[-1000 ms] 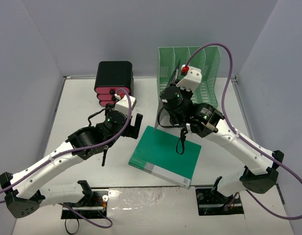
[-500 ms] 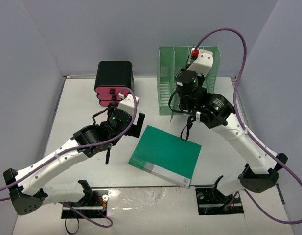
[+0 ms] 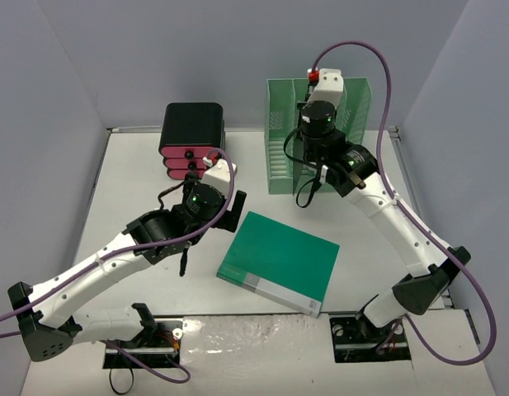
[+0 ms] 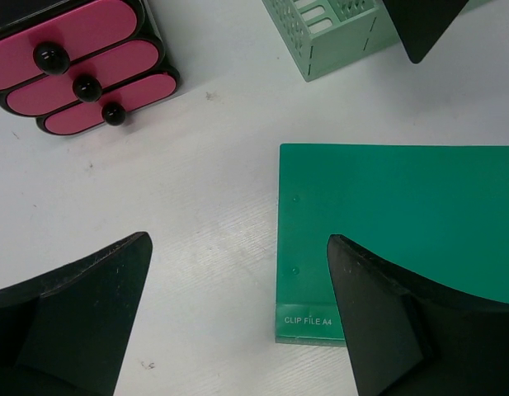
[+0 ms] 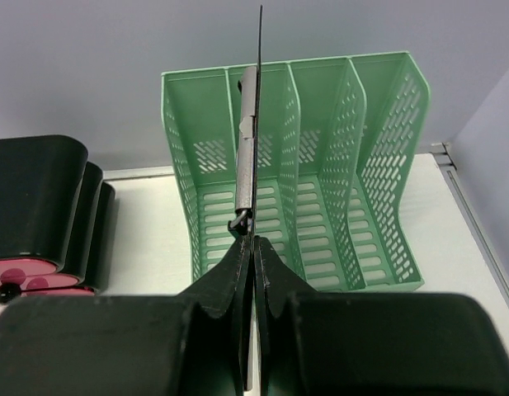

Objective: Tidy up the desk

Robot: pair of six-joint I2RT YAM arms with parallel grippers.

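The left gripper (image 4: 238, 239) hung with matte black jaws spread wide and empty over the desk (image 4: 196, 190). The desk's flat white top lay beneath them, a smooth green rectangular clip file (image 4: 402, 214) under one jaw and a glossy pink-fronted, black-knobbed drawer unit (image 4: 73, 74) beyond the other. The right gripper (image 5: 252, 243) was clenched on a thin black clipboard (image 5: 247, 148) held edge-on, its grey metal clip just past the jaw tips and a pale green perforated plastic rack (image 5: 378, 165) beyond.
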